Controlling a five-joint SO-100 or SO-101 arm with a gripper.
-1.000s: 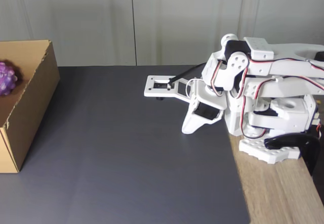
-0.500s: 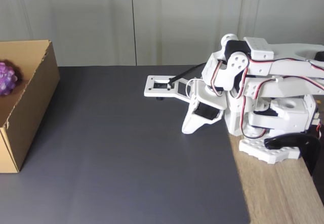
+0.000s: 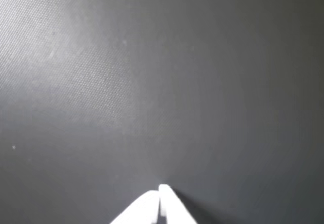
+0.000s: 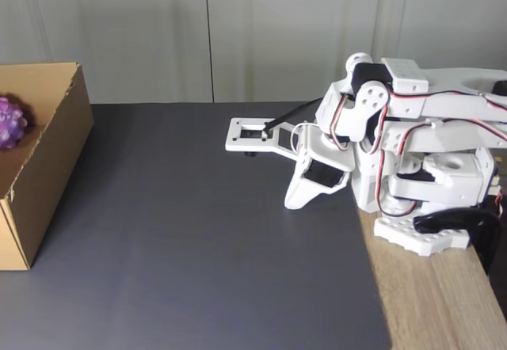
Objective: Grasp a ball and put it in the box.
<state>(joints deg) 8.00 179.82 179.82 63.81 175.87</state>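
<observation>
one ball (image 4: 11, 123), bumpy and marbled purple-pink, already sits inside the brown cardboard box (image 4: 49, 156) at the far left of the fixed view, partly hidden by the box wall. from the gripper (image 4: 295, 201), folded low by the arm's base on the dark mat (image 4: 198, 247), ball and box lie well apart toward about 10 o'clock. in the wrist view the white fingertips (image 3: 163, 199) meet, clenched on nothing, so the task looks done.
</observation>
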